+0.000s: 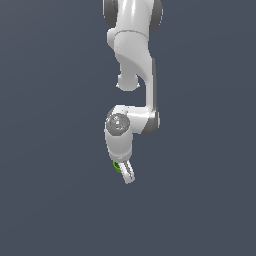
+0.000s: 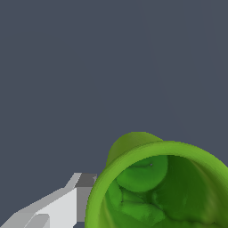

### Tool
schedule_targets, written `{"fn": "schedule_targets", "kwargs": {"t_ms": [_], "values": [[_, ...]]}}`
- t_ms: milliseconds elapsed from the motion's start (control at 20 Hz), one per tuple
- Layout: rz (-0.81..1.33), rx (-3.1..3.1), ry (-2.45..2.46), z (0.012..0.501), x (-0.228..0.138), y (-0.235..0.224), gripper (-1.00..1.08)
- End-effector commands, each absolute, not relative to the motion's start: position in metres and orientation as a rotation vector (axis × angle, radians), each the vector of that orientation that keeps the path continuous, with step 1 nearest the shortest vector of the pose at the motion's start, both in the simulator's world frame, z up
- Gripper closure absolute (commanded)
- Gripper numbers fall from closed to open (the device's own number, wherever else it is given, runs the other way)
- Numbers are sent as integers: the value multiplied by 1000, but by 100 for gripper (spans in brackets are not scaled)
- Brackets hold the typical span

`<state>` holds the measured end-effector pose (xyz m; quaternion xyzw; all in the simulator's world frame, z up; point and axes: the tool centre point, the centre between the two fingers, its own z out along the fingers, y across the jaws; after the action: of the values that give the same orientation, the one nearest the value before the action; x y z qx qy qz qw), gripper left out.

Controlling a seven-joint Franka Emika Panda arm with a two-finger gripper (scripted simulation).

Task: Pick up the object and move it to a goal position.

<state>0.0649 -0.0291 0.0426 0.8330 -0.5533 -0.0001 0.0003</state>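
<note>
The object is a small bright green cup, only a sliver of it showing beside the white fingers of my gripper in the exterior view. In the wrist view the object fills the lower part of the picture, its hollow top facing the camera and its rim right against one white finger. The other finger is hidden behind the cup. The gripper is shut on the object, which hangs with the arm over the plain dark surface.
The white arm comes down from the top of the exterior view. Around it lies only a uniform dark grey-blue ground. No goal marker shows in either view.
</note>
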Motion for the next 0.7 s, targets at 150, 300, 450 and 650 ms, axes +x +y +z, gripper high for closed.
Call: {"fn": "schedule_targets", "kwargs": {"t_ms": [150, 300, 450, 650], "values": [[0, 2618, -1737, 42, 65, -28, 108], [0, 2619, -1736, 43, 65, -28, 108], [0, 2619, -1736, 47, 65, -27, 108], [0, 2619, -1736, 61, 63, -27, 108]]}}
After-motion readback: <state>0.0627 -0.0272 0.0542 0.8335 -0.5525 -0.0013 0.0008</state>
